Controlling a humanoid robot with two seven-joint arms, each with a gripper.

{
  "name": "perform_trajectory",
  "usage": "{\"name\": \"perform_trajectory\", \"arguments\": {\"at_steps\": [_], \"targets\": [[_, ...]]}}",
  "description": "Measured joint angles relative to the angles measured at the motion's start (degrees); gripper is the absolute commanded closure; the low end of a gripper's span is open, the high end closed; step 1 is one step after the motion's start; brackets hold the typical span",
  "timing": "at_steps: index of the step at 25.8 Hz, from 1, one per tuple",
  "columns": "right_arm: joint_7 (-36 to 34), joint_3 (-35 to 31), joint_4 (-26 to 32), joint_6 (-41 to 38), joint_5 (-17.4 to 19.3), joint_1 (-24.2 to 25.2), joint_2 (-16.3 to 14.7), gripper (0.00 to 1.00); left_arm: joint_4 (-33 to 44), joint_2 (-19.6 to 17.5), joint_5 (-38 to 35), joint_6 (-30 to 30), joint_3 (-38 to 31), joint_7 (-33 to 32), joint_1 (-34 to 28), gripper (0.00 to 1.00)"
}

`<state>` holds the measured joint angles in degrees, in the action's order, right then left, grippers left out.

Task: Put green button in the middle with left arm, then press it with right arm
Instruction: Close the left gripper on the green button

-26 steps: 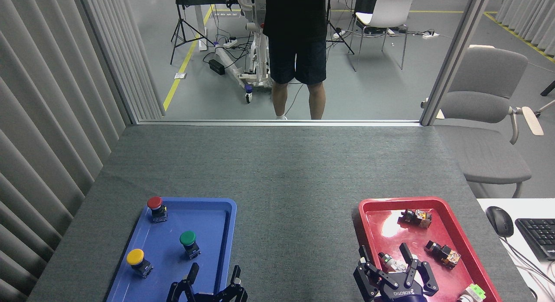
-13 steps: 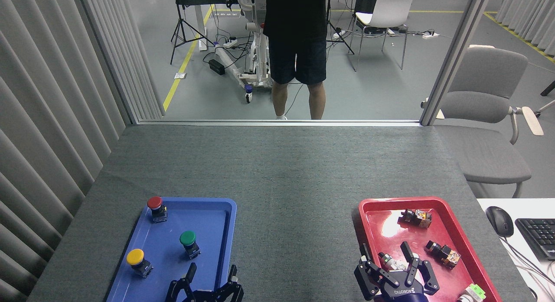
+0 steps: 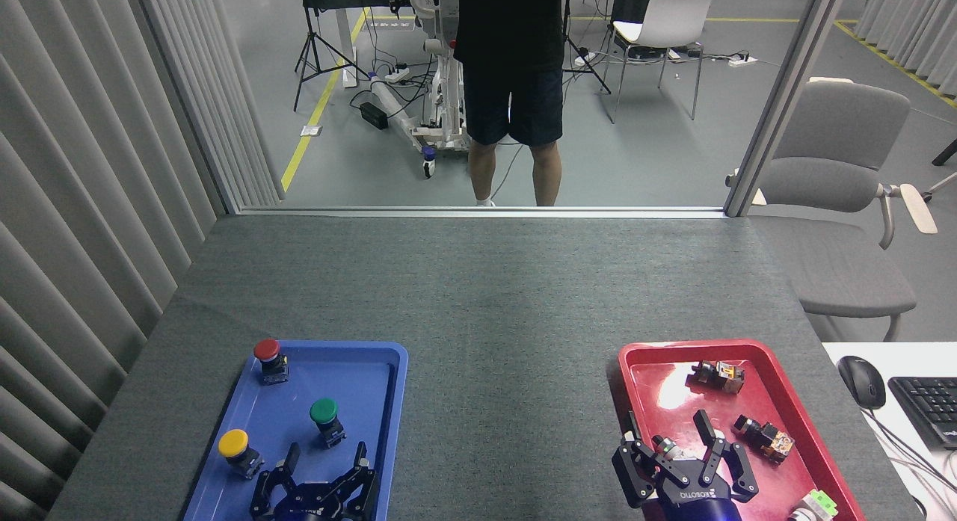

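Buttons first, on my far left: a shallow blue plastic tray [image 3: 389,401] holds three small mushroom-cap push-buttons on black block bases. The yellow-capped button [image 3: 235,448] sits just to the left of my left gripper [image 3: 326,457], the red-capped button [image 3: 268,356] stands well beyond it near the tray's far left corner, and the green button [image 3: 325,418] stands upright just past my left fingertips [image 3: 293,454], close but apart from them. My left gripper hangs over the near part of the blue tray with its black fingers spread wide and nothing between them.

To the right of that gripper lies the middle [image 3: 508,401], plain dark grey felt-like tabletop with nothing on it.

Further right, my right gripper [image 3: 669,431] is over the near left part of a glossy red plastic tray [image 3: 777,371], fingers splayed apart; a small silver-and-green part [image 3: 669,448] lies between them, but I see no grip on it. Beyond and to the right of that gripper lie two small dark switch blocks with orange details [image 3: 716,374] [image 3: 764,436], and a pale green-topped piece [image 3: 815,504] sits at the tray's near right corner.
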<state>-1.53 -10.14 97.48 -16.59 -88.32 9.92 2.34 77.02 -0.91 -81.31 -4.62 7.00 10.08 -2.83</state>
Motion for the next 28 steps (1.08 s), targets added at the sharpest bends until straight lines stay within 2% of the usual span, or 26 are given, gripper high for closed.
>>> {"name": "perform_trajectory", "arguments": {"at_steps": [28], "targets": [[-0.01, -0.15, -0.8, -0.22, -0.01, 1.45, -0.46, 0.0, -10.3, 0.71, 1.01, -0.68, -0.02, 1.25, 7.82, 0.0]]}}
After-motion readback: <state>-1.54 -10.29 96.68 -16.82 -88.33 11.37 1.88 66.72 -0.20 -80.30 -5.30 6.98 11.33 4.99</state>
